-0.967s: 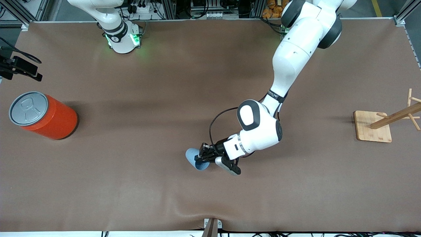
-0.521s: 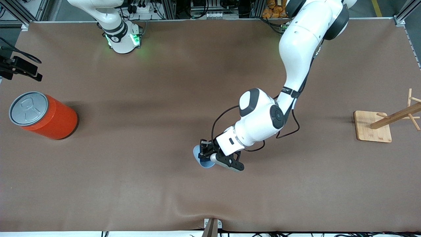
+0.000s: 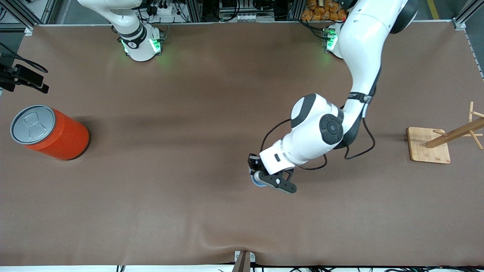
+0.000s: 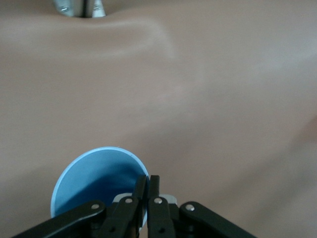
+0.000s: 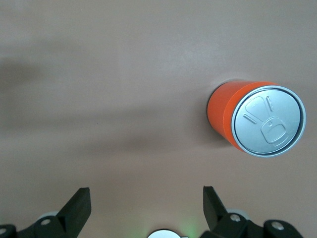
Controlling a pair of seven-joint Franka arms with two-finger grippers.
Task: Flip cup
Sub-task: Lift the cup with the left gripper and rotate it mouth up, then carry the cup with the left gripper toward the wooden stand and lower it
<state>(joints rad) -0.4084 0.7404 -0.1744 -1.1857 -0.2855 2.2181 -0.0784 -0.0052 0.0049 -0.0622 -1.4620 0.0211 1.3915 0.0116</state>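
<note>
The light-blue cup (image 3: 258, 184) is held by my left gripper (image 3: 254, 175) over the middle of the table, and in the front view the hand hides most of it. In the left wrist view the cup (image 4: 94, 178) shows as a blue round with its open mouth toward the camera. The left gripper (image 4: 147, 184) is shut, pinching the cup's rim wall between its fingers. My right gripper (image 5: 146, 208) is open and empty, high above the table, with the orange can below it. The right gripper itself shows at the left edge of the front view.
A large orange can (image 3: 49, 132) with a grey pull-tab lid stands near the right arm's end, and also shows in the right wrist view (image 5: 257, 119). A wooden peg rack (image 3: 431, 145) stands at the left arm's end. A metal clamp (image 3: 244, 260) sits at the table's near edge.
My left arm has carried the cup toward the left arm's end of the table and turned its wrist. The cup is now mostly hidden under the hand. The right arm has not moved.
</note>
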